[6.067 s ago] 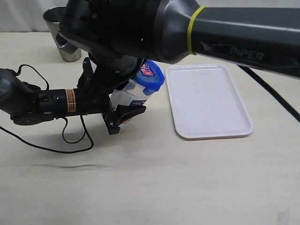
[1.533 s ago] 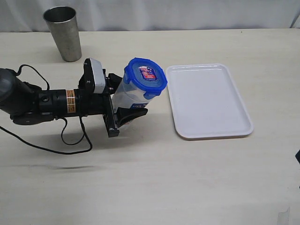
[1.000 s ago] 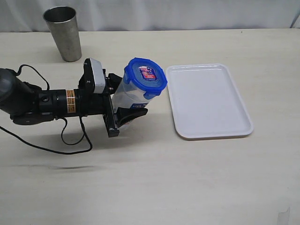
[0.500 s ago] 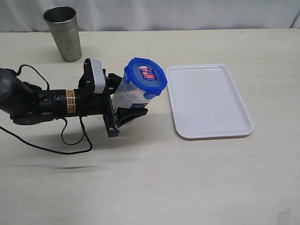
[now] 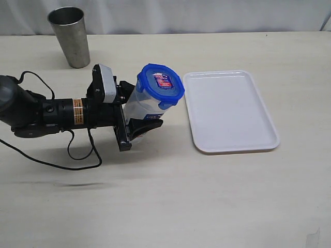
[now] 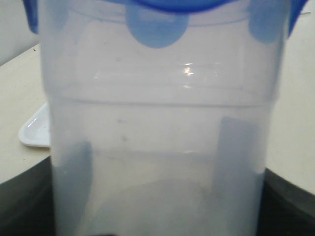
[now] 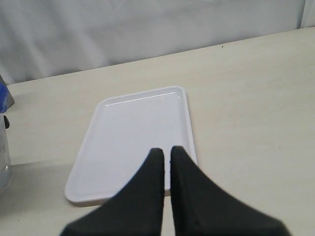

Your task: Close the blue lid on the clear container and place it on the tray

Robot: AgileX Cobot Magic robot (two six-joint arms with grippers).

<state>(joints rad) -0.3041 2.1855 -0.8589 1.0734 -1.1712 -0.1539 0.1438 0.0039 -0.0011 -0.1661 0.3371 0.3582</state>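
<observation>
Left of the tray [image 5: 230,111], left jaws spread around the clear container [image 5: 140,106], gripping its lower body, blue lid [image 5: 160,85] on top, right jaws pressed together, empty.

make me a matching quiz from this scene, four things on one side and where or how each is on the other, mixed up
1 blue lid
2 clear container
3 tray
4 metal cup

a gripped by the left gripper
b lying flat with nothing on it
c sitting on the container's mouth
d standing upright, apart, untouched

Pairs: 1-c, 2-a, 3-b, 4-d
</observation>
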